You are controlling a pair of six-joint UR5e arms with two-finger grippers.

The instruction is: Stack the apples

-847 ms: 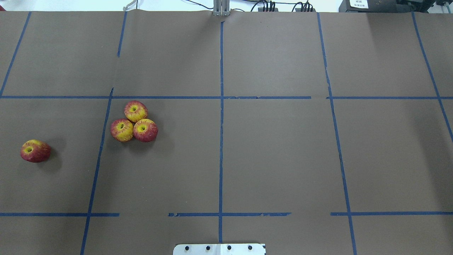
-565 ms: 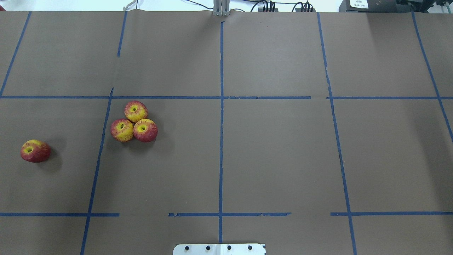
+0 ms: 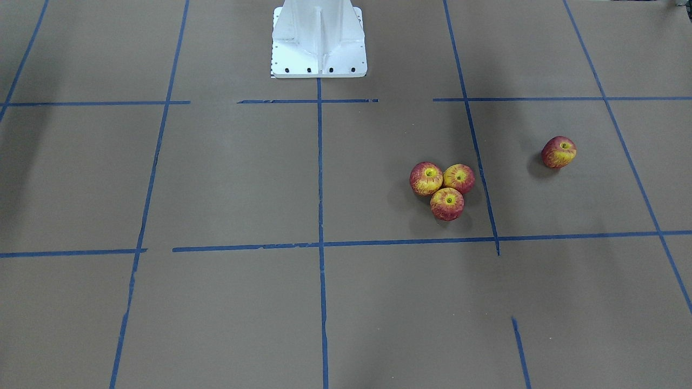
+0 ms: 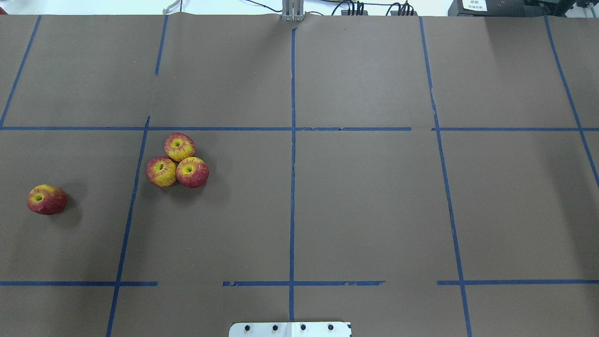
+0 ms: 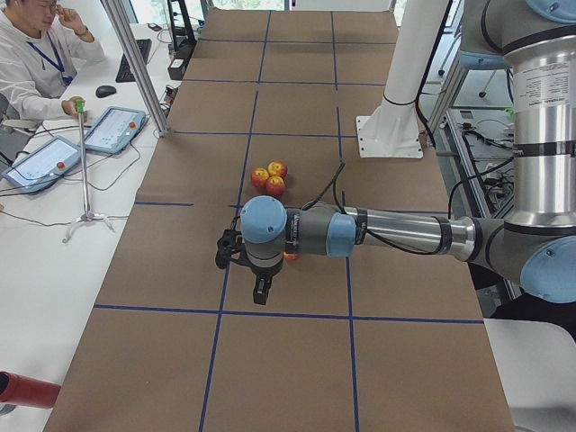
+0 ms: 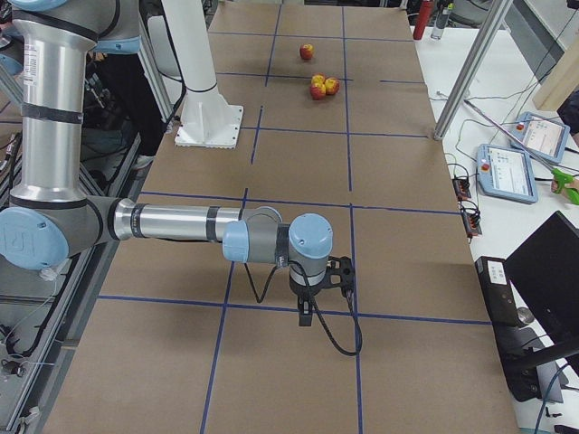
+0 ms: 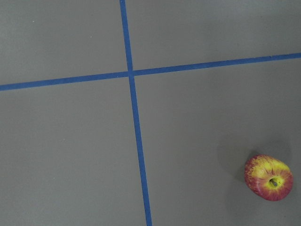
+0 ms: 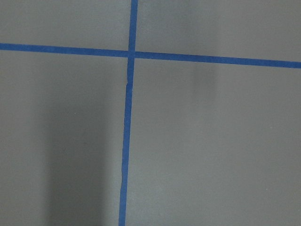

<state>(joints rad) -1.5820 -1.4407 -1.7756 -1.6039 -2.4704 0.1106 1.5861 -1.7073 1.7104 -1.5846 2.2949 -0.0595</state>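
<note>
A cluster of three apples [image 4: 192, 172], each touching the others, is seen in the left half of the worktop [image 4: 365, 201], midway between the robot's edge and the far edge. A fourth apple [image 4: 47, 200] lies apart, close to the left edge. The left gripper [image 5: 259, 290] is held above that end and the right gripper [image 6: 306, 315] above the right half. Whether their jaws are apart or together cannot be told.

the table [image 4: 365, 196], brown paper with a blue tape grid [image 4: 292, 187], carries three apples [image 4: 179, 149] touching in a cluster. well apart from that cluster, toward the robot's left, a fourth apple [image 4: 46, 200] lies, seemingly tilted.
</note>
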